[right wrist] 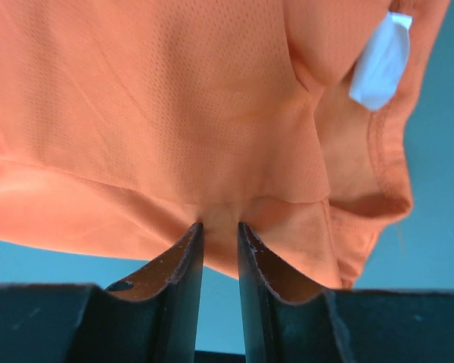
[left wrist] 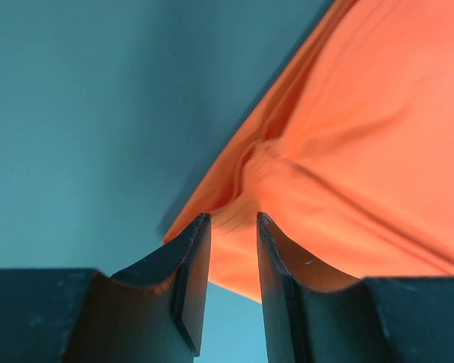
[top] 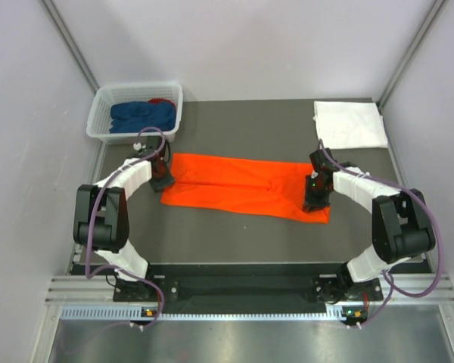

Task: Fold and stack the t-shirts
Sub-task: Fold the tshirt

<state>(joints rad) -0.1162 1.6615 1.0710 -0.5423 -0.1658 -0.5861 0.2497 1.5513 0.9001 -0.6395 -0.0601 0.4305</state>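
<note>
Now over opposite ends of the flat orange mesh t-shirt point(top: 242, 185) with left gripper point(left wrist: 233, 219) and right gripper point(right wrist: 219, 225) part open and empty, cloth spreading ahead of each. Shirt cropped in wrist views.

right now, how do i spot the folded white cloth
Look at the dark table, then its far right corner. The white cloth lies there folded flat; the orange shirt is spread mid-table and the blue clothes sit in a basket.
</note>
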